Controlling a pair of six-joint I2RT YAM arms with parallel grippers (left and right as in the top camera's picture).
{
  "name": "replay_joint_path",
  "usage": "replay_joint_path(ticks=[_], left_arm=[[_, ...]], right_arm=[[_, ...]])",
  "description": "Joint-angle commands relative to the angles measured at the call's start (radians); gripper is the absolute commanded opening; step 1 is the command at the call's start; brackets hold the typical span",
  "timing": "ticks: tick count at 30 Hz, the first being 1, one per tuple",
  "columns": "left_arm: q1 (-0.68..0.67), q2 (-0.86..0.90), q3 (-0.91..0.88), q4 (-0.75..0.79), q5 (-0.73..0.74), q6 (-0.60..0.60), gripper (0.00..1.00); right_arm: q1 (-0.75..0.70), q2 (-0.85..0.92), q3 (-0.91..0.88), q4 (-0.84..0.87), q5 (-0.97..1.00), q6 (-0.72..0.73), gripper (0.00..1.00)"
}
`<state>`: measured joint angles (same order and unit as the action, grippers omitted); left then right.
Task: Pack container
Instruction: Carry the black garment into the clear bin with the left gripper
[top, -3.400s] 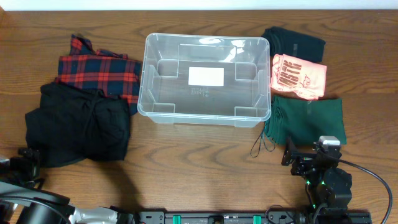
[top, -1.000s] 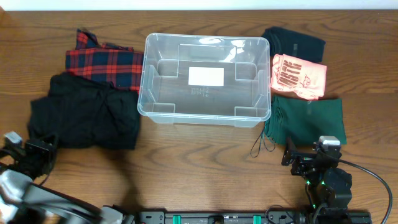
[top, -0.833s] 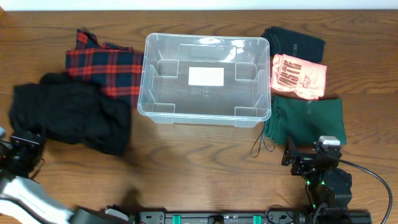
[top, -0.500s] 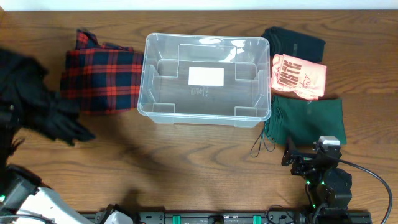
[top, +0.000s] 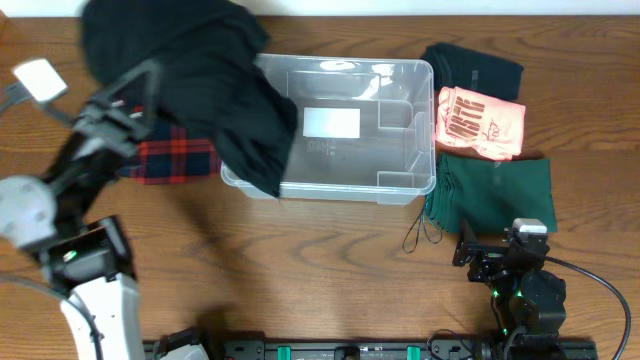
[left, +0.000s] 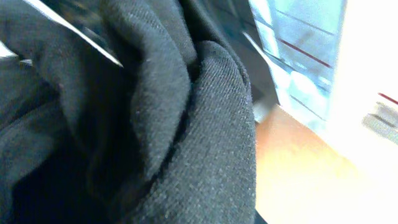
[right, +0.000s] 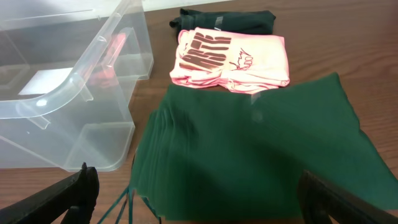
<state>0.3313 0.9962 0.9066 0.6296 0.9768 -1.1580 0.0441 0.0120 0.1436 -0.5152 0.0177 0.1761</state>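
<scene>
While the overhead camera looks down on the brown wooden surface (top: 320, 270), we see the clear, colourless rectangular plastic container (top: 425, 150) standing upright at the far middle, a white label on its base. The left hand (top: 140, 90) is raised beside the container's left end, clamped on a bulky black garment (top: 220, 80) that drapes across the left rim in this view; we cannot tell whether cloth touches plastic. A red and navy plaid garment (top: 165, 158) lies partly under the arm. Right of the container lie a dark folded garment (top: 470, 65), a pink printed T-shirt (top: 478, 122) and a folded dark green cloth (top: 495, 190), one below the other. The right hand (top: 497, 243) sits low near the surface's near edge, just below the green cloth.

From the left wrist, black fabric (left: 124, 124) fills about the left two thirds, with a blurred piece of the room (left: 298, 56) at upper right.

From the right wrist, the right hand (right: 199, 202) stands wide apart and empty, its fingertips (right: 68, 193) at the lower corners. Ahead lie the green cloth (right: 261, 149), the pink T-shirt (right: 233, 59), the dark garment (right: 224, 18) and, to the left, the container's corner (right: 68, 93).
</scene>
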Motion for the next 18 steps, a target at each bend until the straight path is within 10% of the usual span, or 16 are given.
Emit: replay_joint_path(ticks=[1,18], left_arm=[[-0.182,0.027,0.039,0.031,-0.225,0.150,0.06],[-0.750,0.528,0.039,0.311,-0.701,0.283,0.06]], right_arm=[[0.007,-0.006,-0.002,-0.002,0.000,0.010,0.99],[0.007,-0.006,-0.002,-0.002,0.000,0.010,0.99]])
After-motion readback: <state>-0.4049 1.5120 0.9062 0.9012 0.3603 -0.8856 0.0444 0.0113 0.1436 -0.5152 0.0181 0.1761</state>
